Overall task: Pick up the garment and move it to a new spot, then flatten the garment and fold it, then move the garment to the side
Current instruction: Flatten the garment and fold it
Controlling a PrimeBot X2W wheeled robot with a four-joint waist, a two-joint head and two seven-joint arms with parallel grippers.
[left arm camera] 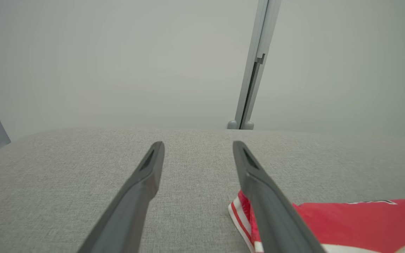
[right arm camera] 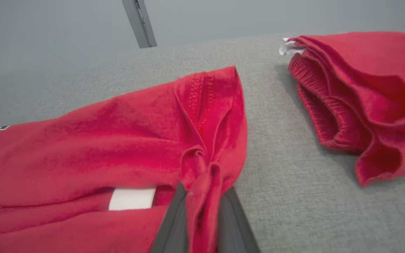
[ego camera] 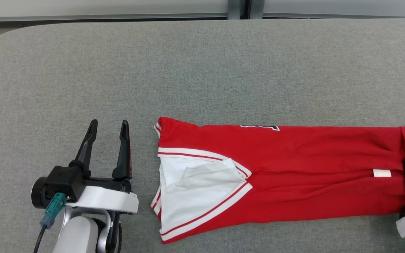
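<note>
A grey fabric-covered worktop point(ego camera: 202, 70) spans the head view, with a pale wall and a metal post behind it. Across its near right half lies the garment point(ego camera: 311, 151), a red jersey folded lengthwise into a long strip. Its V-neck end points toward the robot's left and its hem end reaches the right edge of the head view. In the right wrist view a second bunch of red cloth point(right arm camera: 364, 95) sits crumpled on the worktop near the hem, apart from it.

The left pincer point(ego camera: 109, 123) is at the lower left, just beside the collar end without touching it. Its two dark fingers stand wide apart with nothing between them.

The right pincer point(right arm camera: 206, 186) is at the hem end, its fingers closed together on a gathered ridge of the red hem that rises between them.

The neck opening shows a white inner panel point(ego camera: 188, 189) edged with white and red trim. A small white label point(ego camera: 381, 173) lies along the fold near the hem, and a bit of dark lettering point(ego camera: 260, 127) shows at the far edge.
</note>
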